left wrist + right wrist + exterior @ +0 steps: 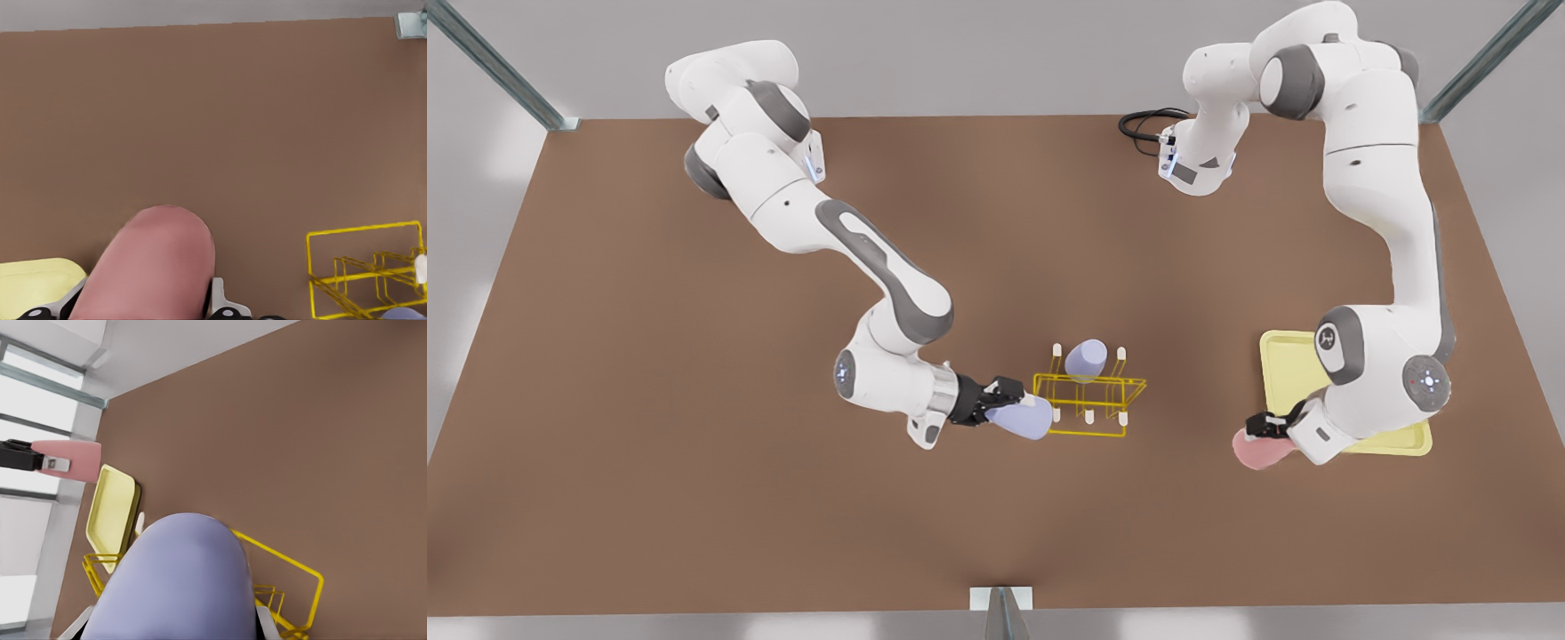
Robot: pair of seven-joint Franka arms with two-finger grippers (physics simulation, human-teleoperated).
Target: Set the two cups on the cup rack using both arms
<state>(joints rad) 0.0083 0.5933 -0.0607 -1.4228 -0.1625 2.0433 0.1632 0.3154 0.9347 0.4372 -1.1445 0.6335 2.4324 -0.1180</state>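
Note:
My left gripper [1267,427] is shut on the salmon pink cup [1258,451] at the front view's right, beside the pale-yellow tray; the left wrist view has this cup [153,267] close up. My right gripper [996,400] is shut on a lavender cup [1021,418], tilted on its side and touching the near-left corner of the yellow cup rack [1089,404]. The right wrist view looks along that cup [180,580] with the rack [293,587] just behind it. A second lavender cup [1086,360] sits on the rack's far pegs.
The flat pale-yellow tray [1285,364] lies under the left arm's wrist. A black cable [1147,124] coils at the far table edge. Brown tabletop stretches between the rack and the pink cup.

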